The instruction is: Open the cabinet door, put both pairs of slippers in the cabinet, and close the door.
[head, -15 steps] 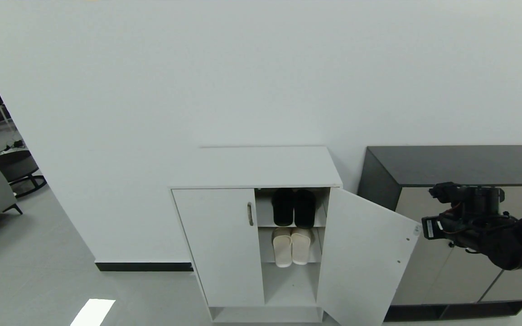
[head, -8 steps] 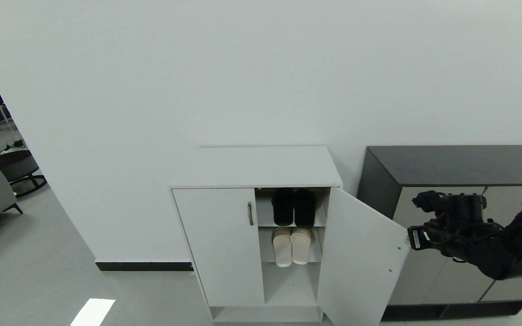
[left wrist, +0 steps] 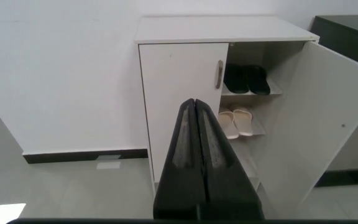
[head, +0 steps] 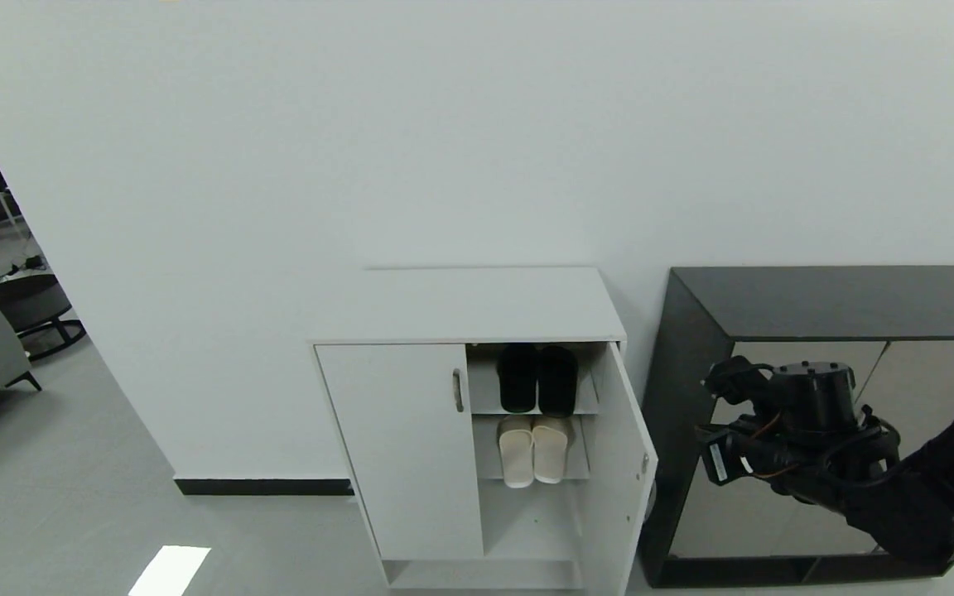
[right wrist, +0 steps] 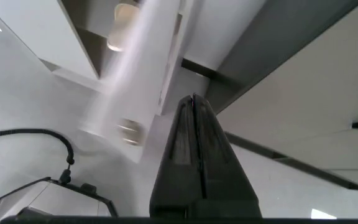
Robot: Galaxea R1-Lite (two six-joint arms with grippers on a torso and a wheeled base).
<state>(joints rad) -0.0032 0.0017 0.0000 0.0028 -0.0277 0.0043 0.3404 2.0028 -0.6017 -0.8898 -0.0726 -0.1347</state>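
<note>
White wooden two-door cabinet (head: 485, 302): stands on the grey floor (head: 71, 513) against a plain white wall (head: 477, 124), just left of a dark low cabinet with mirror-like fronts (head: 841, 302).
Left cabinet door (head: 402, 447): flush shut, with a small upright metal handle (head: 457, 391) near its inner edge.
Right cabinet door (head: 616, 472): ajar, swung out toward the robot and seen almost edge-on from the head view, leaving the right half of the interior in sight.
Black pair of slippers (head: 537, 379): inside the white cabinet on the upper shelf, side by side and touching.
Cream pair of slippers (head: 533, 449): inside on the shelf below, directly under the black pair, side by side and touching, with the near ends at the shelf's front edge.
Right gripper (right wrist: 191, 106): black, on the outer side of the right cabinet door, between that door and the mirror-like fronts, at about the height of the two shelves. Closed flat, finger against finger, with nothing held. Cannot tell whether it touches the door.
Left gripper (left wrist: 196, 109): held back in front of the white cabinet, well apart from it, pointing toward the meeting edge of the two doors. Closed flat as well, gripping nothing.
</note>
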